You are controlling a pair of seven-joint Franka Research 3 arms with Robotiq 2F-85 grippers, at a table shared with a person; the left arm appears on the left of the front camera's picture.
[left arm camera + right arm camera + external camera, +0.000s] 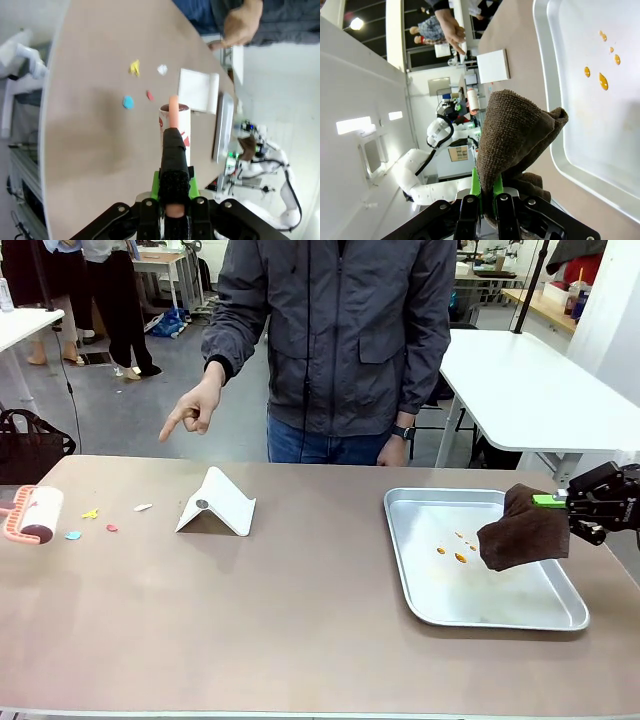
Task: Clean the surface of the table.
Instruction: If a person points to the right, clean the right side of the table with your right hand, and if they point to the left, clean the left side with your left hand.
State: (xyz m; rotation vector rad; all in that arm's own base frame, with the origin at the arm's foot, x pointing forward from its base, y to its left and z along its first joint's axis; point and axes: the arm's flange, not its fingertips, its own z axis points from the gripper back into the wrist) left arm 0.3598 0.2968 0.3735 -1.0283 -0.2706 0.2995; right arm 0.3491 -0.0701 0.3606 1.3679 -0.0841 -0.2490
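Surface: the table [300, 630] is spread across the near ground between the arms and the person. Four small scraps [90, 513] are scattered on its left part. A white stand [218, 503] is set just right of them, and a steel tray [400, 550] on the right part.

Left arm: the left gripper [173, 189] is clenched on the black handle of a roller [35, 515], carried at the table's left edge near the scraps.

Right arm: the right gripper [552, 503] is clamped on a brown cloth [522, 530], held over the tray's right rim near some orange drops [460, 557].

Person: a hand [195, 410] is pointed down toward the scraps.

Step judged in hand: scraps to be lifted by the roller. The drum is best laid flat, rolled slowly over each scrap under light, even pressure, and kept off the stand.

Not determinable:
- Whether the drum touches the top cannot be told.
- The roller is cut off at the front view's left edge.
- Both pairs of fingertips are covered, by handle and by cloth.
- What the drops are cannot be made out.
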